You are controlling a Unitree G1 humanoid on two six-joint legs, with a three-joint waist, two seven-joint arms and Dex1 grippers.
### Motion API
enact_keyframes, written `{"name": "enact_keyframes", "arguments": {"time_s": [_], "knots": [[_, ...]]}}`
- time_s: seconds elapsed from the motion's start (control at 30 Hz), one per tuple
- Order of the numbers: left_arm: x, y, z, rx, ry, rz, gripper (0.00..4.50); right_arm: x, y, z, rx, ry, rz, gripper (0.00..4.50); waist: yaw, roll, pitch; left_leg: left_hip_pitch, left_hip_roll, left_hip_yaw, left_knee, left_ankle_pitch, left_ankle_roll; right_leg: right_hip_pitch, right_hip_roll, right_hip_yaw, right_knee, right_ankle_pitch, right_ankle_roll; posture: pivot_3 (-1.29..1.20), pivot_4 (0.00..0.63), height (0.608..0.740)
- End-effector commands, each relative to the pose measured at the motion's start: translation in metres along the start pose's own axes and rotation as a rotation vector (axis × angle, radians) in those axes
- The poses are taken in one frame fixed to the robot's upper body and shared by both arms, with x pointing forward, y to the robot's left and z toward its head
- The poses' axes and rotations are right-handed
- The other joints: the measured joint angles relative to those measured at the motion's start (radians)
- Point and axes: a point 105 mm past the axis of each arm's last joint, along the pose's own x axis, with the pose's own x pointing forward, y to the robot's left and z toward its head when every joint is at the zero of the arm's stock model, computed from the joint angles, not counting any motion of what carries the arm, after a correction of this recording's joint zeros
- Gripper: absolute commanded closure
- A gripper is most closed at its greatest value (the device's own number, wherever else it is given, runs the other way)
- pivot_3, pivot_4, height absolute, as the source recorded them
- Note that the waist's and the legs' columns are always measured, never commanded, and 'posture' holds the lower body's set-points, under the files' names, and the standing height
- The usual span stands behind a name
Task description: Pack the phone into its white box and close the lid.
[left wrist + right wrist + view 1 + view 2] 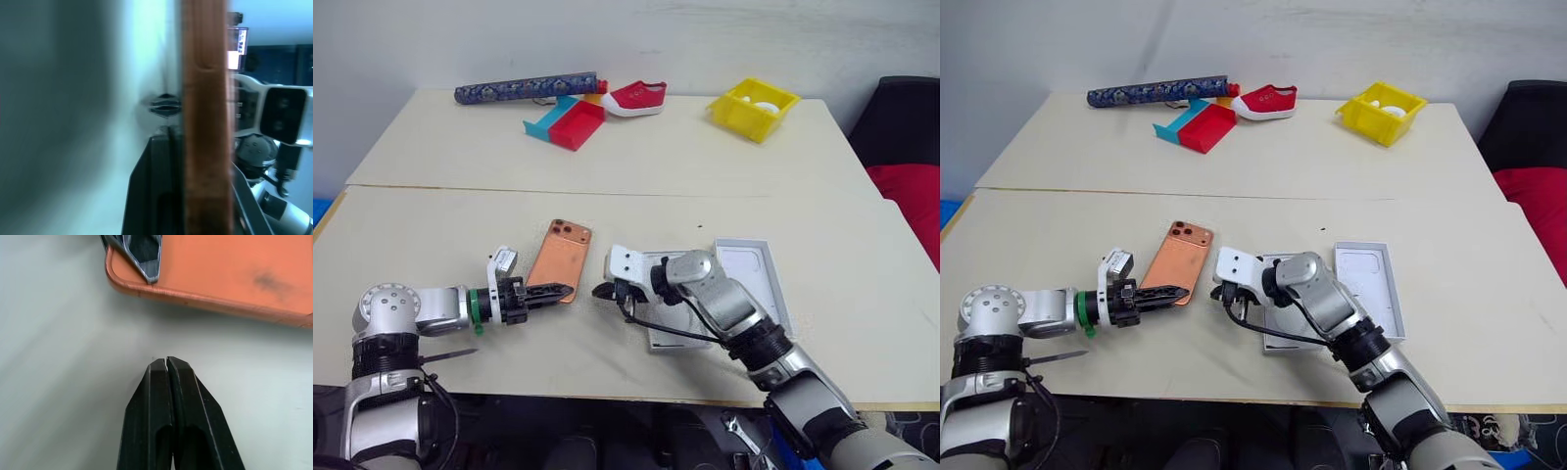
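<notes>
The phone point(560, 259) is pinched at its near corner between the fingers of the left gripper point(551, 292), which is reached in low from the side; it looks thin, stiff and smooth, so it could slip and is better held by its long edges. Just past the phone, the right gripper point(167, 363) is pointed toward it with its fingers pressed together on nothing. Behind that arm, the white box point(1285, 341) and the lid point(1367, 276) are lying open on the table point(607, 157).
</notes>
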Motion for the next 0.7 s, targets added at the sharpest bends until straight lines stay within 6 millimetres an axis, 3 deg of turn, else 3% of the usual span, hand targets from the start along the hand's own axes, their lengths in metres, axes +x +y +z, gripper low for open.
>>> {"name": "enact_keyframes", "arguments": {"time_s": [0.03, 0.1, 0.17, 0.23, 0.33, 0.47, 0.6, 0.7], "knots": [[-0.002, -0.029, -0.005, 0.124, 0.032, -0.097, 4.42, -0.039, -0.008, 0.03, -0.064, -0.117, -0.096, 4.5, 0.002, -0.001, 0.001, 0.0, 0.0, 0.0, 0.0, 0.0, 0.0, 0.0, 0.0, 0.0, 0.0, 0.0, 0.0, 0.0, 0.15, 0.74], [0.001, -0.041, -0.018, 0.198, 0.096, -0.127, 4.42, -0.064, -0.005, 0.031, -0.046, -0.126, -0.133, 4.5, 0.003, -0.001, 0.001, -0.001, 0.0, 0.0, 0.0, -0.001, 0.001, 0.0, 0.0, 0.0, -0.002, 0.0, 0.0, 0.0, 0.15, 0.74], [0.008, -0.05, -0.03, 0.243, 0.149, -0.166, 4.42, -0.09, 0.003, 0.029, 0.001, -0.125, -0.157, 4.2, 0.012, -0.001, 0.001, -0.002, 0.0, 0.0, 0.0, -0.001, 0.002, 0.0, -0.001, 0.0, -0.002, 0.0, 0.0, 0.0, 0.15, 0.74], [0.021, -0.055, -0.042, 0.284, 0.2, -0.185, 4.42, -0.116, 0.019, 0.026, 0.05, -0.114, -0.17, 3.7, 0.026, -0.001, 0.002, -0.003, 0.0, 0.0, 0.0, -0.002, 0.003, 0.0, -0.001, 0.0, -0.004, 0.0, 0.0, 0.0, 0.15, 0.74], [0.042, -0.059, -0.052, 0.311, 0.228, -0.211, 4.42, -0.138, 0.039, 0.023, 0.089, -0.074, -0.193, 2.71, 0.046, -0.001, 0.003, -0.005, 0.0, 0.0, 0.001, -0.003, 0.005, 0.001, -0.001, -0.001, -0.008, 0.0, 0.0, 0.0, 0.15, 0.74], [0.072, -0.055, -0.051, 0.276, 0.186, -0.186, 4.42, -0.152, 0.056, 0.019, 0.131, -0.027, -0.224, 1.36, 0.052, -0.005, 0.005, -0.006, 0.0, 0.001, 0.004, -0.003, 0.005, 0.001, -0.001, 0.0, -0.012, 0.001, 0.001, 0.0, 0.15, 0.74], [0.104, -0.057, -0.069, 0.285, 0.242, -0.155, 4.42, -0.163, 0.062, 0.015, 0.175, 0.008, -0.307, 0.11, 0.054, -0.01, 0.009, -0.005, 0.0, 0.001, 0.005, -0.002, 0.004, 0.001, -0.001, 0.0, -0.01, 0.001, 0.003, 0.0, 0.15, 0.74], [0.122, -0.054, -0.082, 0.273, 0.275, -0.112, 4.42, -0.17, 0.064, 0.009, 0.195, 0.032, -0.355, 0.0, 0.056, -0.012, 0.01, -0.005, 0.0, 0.002, 0.006, -0.002, 0.003, 0.002, -0.001, 0.0, -0.009, 0.002, 0.003, 0.0, 0.15, 0.74]]}}
